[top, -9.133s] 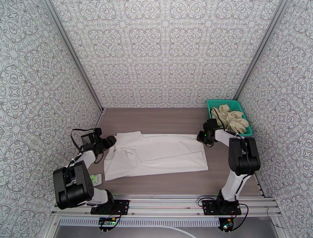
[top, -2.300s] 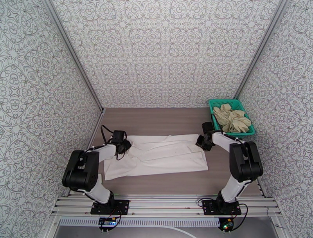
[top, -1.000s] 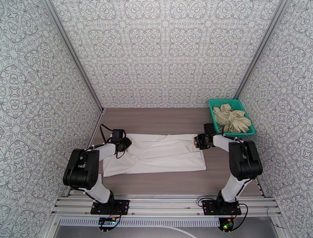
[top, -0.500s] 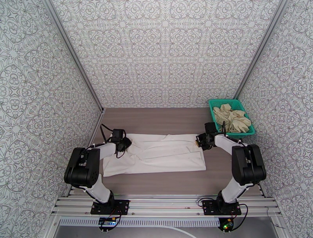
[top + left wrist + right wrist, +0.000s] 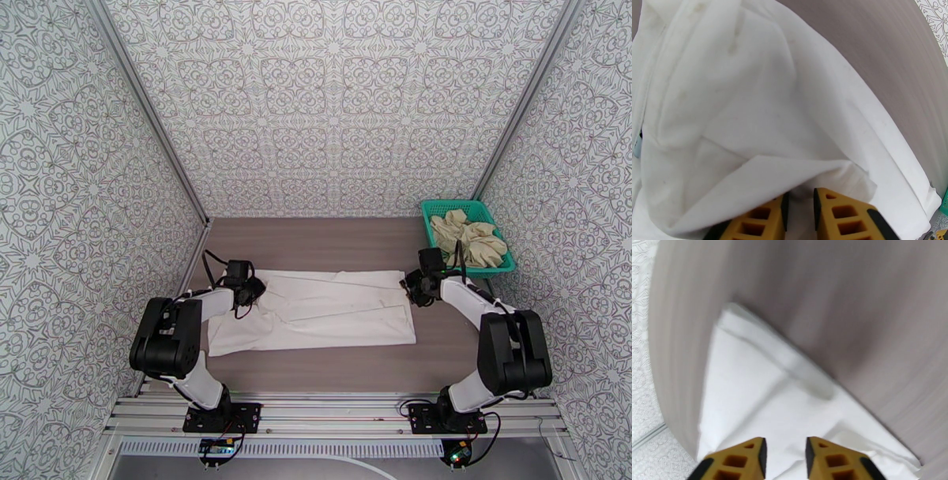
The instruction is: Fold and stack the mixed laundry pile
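A white T-shirt point(image 5: 316, 312) lies spread flat and long across the table. My left gripper point(image 5: 253, 290) rests on its far-left end. In the left wrist view the gripper point(image 5: 799, 197) stands open at a fold of the white T-shirt point(image 5: 750, 118). My right gripper point(image 5: 411, 286) is at the shirt's far-right corner. In the blurred right wrist view it point(image 5: 784, 445) stands open just above the flat white cloth point(image 5: 750, 398). The beige garment point(image 5: 472, 237) lies crumpled in the teal basket point(image 5: 450, 205).
The basket stands at the table's back right corner, close behind my right arm. Bare brown tabletop point(image 5: 316, 241) runs behind the shirt, and a narrower strip point(image 5: 316, 371) in front. Patterned walls close in on three sides.
The left gripper moved further in over the shirt's left end and the shirt stayed long and flat. In the last second the right gripper shifted right and its elbow swung outward.
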You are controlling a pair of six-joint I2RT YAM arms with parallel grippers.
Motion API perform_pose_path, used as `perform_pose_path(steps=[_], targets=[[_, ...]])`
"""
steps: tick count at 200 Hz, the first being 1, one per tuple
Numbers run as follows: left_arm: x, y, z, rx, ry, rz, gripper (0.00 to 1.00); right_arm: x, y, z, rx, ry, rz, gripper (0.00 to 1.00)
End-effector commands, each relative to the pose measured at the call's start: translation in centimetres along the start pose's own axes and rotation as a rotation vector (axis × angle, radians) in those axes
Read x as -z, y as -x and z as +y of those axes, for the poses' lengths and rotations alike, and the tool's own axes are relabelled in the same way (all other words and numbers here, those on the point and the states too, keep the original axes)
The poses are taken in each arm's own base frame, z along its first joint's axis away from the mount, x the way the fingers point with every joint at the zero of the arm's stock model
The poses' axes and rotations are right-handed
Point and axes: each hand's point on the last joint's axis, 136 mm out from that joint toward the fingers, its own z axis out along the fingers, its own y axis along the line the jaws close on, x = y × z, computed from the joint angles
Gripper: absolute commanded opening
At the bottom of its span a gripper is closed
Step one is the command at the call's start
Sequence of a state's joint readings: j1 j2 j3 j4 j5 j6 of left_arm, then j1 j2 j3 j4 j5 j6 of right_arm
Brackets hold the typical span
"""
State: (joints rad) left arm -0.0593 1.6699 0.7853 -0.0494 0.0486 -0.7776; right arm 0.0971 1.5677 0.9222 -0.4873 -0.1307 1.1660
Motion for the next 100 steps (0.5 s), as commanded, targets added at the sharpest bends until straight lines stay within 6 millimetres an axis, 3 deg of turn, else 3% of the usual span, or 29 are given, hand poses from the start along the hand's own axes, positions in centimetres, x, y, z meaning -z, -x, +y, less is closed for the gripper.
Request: perform_pose_path(steps=[1, 26, 52, 72, 100], targets=[[1.2, 1.1, 0.0, 0.01, 0.009, -0.021, 0.27, 0.8, 0.7, -1.2, 0.08, -0.035, -0.06, 0.4], [3.7, 2.5, -1.3, -0.021, -0.014, -0.066, 0.32, 3.3, 1.6, 0.6, 0.241, 0.014, -0.117, 0.4], [6.3, 4.2, -3.2, -0.088, -0.036, -0.113, 0.32, 5.4, 0.9, 5.0, 0.448, 0.124, -0.125, 0.41], [6.0, 4.9, -4.8, -0.137, -0.054, -0.097, 0.29, 4.4, -0.3, 7.8, 0.584, 0.162, -0.063, 0.41], [3.0, 4.6, -6.0, -0.147, -0.065, -0.035, 0.18, 0.7, -1.5, 10.6, 0.707, 0.174, 0.021, 0.36]])
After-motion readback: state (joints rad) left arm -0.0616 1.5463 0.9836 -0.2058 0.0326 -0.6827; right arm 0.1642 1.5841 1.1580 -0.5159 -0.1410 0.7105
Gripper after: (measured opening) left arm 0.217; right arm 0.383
